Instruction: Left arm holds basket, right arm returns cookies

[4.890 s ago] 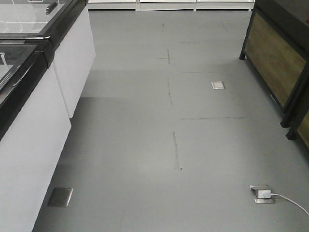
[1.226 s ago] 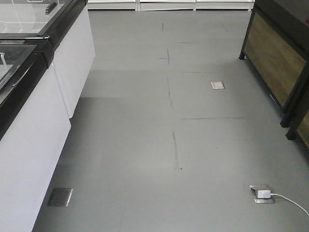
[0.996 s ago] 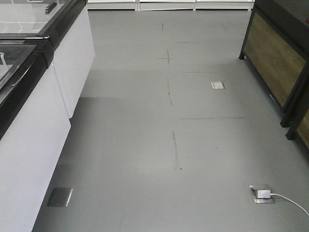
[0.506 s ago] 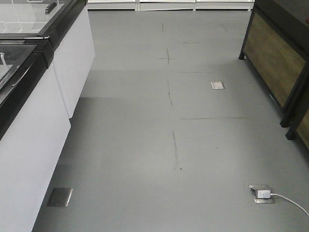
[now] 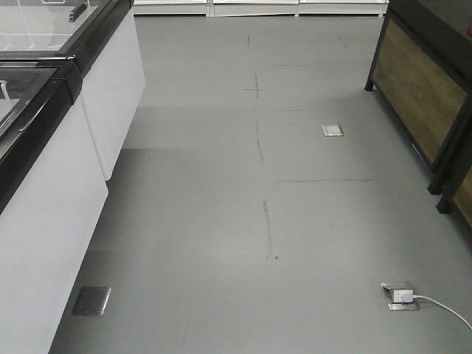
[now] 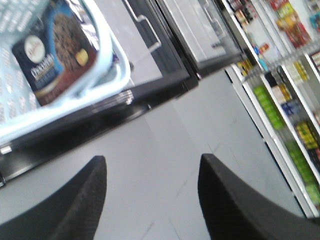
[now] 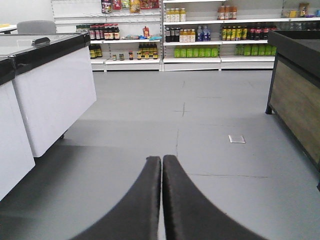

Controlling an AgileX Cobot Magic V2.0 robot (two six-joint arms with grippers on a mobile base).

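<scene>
In the left wrist view the left pincer (image 6: 152, 160) stands released, its two black textured fingers (image 6: 85, 200) spread wide with only grey floor showing between them; it grasps nothing. The light blue plastic basket (image 6: 117, 62) sits well apart from it, in the upper left corner of that view, over the black-framed glass-lidded freezer (image 6: 165, 60); whether it rests on the lid I cannot tell, the picture being tilted and blurred. The dark navy cookie carton (image 6: 52, 55) lies inside the basket, face up, showing its round white logo and the pictured chocolate-chip cookie. To the right run white shelves of packaged goods (image 6: 280, 110).

In the right wrist view the right pincer (image 7: 161, 160) is clenched, the two black fingers pressed flat together with nothing held; it points along the grey shop floor (image 7: 200, 115). White freezer cabinets (image 7: 55, 90) stand to the left; a dark-framed wood-panelled stand (image 7: 295, 105) to the right; shelves of bottles (image 7: 200, 37) line the far wall.

The front-facing view shows no arm; only the floor, the white cabinets at left, the wooden stand at right, a floor socket with a white plug (image 5: 402, 296) and its white cable (image 5: 446, 310).
</scene>
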